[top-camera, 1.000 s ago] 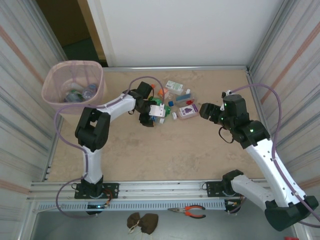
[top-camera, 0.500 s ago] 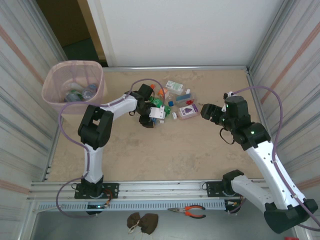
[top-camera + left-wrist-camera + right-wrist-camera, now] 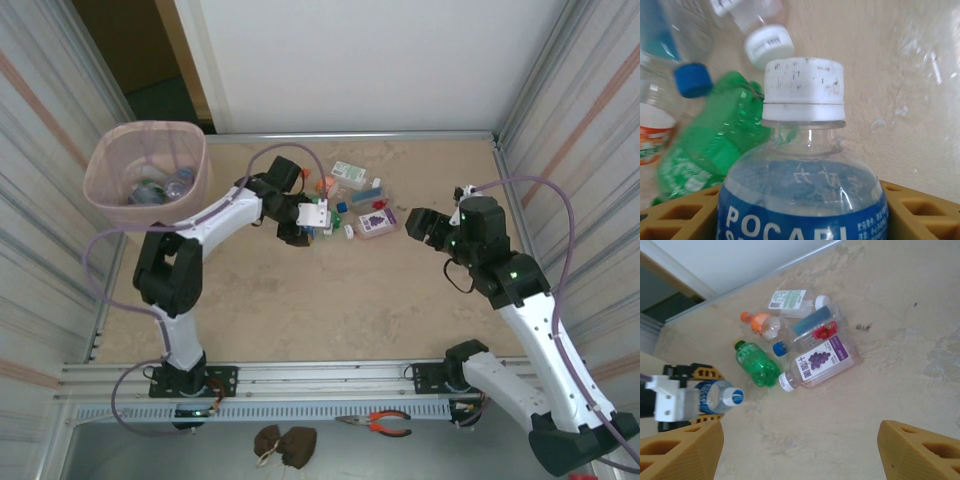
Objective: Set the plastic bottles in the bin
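My left gripper (image 3: 310,222) (image 3: 800,210) is closing on a clear bottle with a blue label and a white cap (image 3: 803,165) (image 3: 717,396), whose body sits between the yellow fingers (image 3: 920,207). Beside it lie a green bottle (image 3: 705,145) (image 3: 756,365), a purple grape-label bottle (image 3: 820,360) (image 3: 376,221), an orange-capped bottle (image 3: 762,324) and several more bottles (image 3: 350,190). The pale-pink bin (image 3: 150,124) stands at the far left with bottles (image 3: 160,187) inside. My right gripper (image 3: 412,222) (image 3: 800,450) hangs open above bare table, right of the pile.
Metal-framed walls close in the table on both sides and at the back. Orange-handled pliers (image 3: 380,422) and a dark pouch (image 3: 283,445) lie beyond the near rail. Bare table (image 3: 330,300) stretches between the pile and the arm bases.
The left jaws are closing onto the blue-labelled bottle and the left arm's elbow has swung left. The right arm has drifted slightly right, its gripper still open.
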Available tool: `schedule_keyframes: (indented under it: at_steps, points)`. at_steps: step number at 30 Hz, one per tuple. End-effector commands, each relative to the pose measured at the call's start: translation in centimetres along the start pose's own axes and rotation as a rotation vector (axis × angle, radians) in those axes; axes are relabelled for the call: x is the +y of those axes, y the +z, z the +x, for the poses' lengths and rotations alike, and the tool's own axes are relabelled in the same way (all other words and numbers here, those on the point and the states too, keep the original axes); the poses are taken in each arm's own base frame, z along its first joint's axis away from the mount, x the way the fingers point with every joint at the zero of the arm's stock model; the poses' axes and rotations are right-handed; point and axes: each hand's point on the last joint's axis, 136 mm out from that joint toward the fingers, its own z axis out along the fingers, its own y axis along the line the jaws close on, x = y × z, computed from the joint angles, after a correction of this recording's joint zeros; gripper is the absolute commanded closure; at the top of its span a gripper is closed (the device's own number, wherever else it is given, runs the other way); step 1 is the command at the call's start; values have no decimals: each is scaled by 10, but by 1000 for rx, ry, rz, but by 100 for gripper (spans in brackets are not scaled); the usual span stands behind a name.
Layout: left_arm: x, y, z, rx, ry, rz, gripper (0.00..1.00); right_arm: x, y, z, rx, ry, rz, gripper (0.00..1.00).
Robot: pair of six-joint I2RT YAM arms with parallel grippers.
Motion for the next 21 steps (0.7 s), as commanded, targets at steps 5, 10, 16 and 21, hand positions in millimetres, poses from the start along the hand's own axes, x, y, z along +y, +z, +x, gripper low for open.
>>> schedule_keyframes:
  at_steps: [5,10,16,21]
  points:
    - [-6,-66,-46,-170,-81,-63,39,1,-17,0,-12,36,-24,21]
    - [1,-106,-65,-241,-153,-134,39,3,-26,-3,-21,31,-31,21]
    - [14,-160,-75,-310,-255,-234,40,6,-32,-7,-30,25,-39,21]
    - [33,-214,-72,-364,-402,-339,41,9,-33,-12,-35,24,-45,21]
